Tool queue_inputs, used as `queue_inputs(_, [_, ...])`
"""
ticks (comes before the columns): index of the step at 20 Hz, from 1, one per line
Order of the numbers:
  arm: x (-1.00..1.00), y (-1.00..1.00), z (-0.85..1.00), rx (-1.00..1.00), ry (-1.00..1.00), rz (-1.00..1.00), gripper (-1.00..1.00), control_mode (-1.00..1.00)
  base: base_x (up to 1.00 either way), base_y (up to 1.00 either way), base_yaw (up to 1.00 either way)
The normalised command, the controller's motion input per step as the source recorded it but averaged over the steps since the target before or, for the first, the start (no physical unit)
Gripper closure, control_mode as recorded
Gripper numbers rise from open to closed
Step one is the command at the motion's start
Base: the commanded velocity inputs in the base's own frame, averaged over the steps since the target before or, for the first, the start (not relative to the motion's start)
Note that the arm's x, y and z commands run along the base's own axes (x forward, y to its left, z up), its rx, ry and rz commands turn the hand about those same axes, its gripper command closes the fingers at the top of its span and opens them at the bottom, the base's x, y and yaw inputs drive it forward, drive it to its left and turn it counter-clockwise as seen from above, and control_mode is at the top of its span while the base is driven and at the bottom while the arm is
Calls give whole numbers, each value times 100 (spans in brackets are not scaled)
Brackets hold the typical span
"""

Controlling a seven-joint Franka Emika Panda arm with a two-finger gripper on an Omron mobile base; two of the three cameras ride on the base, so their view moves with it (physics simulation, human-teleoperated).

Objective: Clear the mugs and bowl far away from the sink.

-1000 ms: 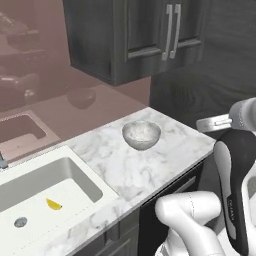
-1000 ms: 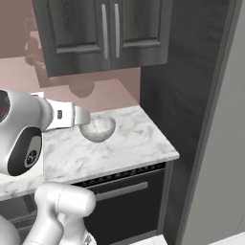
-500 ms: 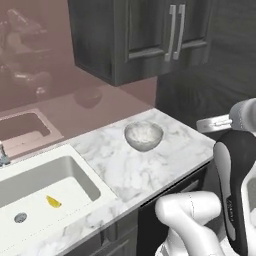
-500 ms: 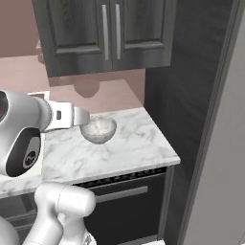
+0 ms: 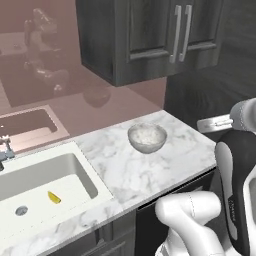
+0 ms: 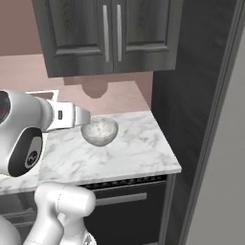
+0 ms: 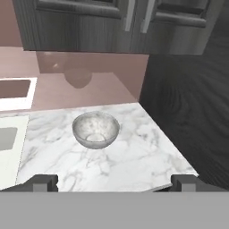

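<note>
Speckled bowl [image 7: 95, 129] sits upright mid marble desk [image 7: 134, 156], well apart from sink [image 5: 45, 185]. Gripper [image 7: 114, 182] hovers short of it, fingers spread wide, empty. Bowl likely rigid, glossy, slippery, breakable; rim pinch looks safest.

I see a white marble countertop with grey veins [image 5: 130, 172], and at twelve o'clock above it a dark wood wall cabinet with two metal bar handles [image 5: 150, 35]. A glossy pink backsplash [image 5: 65, 100] mirrors the room. At eight o'clock lies a small yellow scrap [image 5: 53, 198].
</note>
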Motion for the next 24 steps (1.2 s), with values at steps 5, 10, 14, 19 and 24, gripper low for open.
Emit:
queue_inputs(5, [0,0,0,0,0,0,-100,100,48,-11,10])
queue_inputs(10, [17,0,-16,3,2,0,-100,-100,35,0,3])
queue_inputs(14, [52,0,-43,7,1,0,-100,-100,0,0,0])
queue_inputs(19, [50,0,-42,3,6,0,-100,-100,0,0,0])
queue_inputs(24, [48,0,-38,0,10,0,-100,-100,0,0,0])
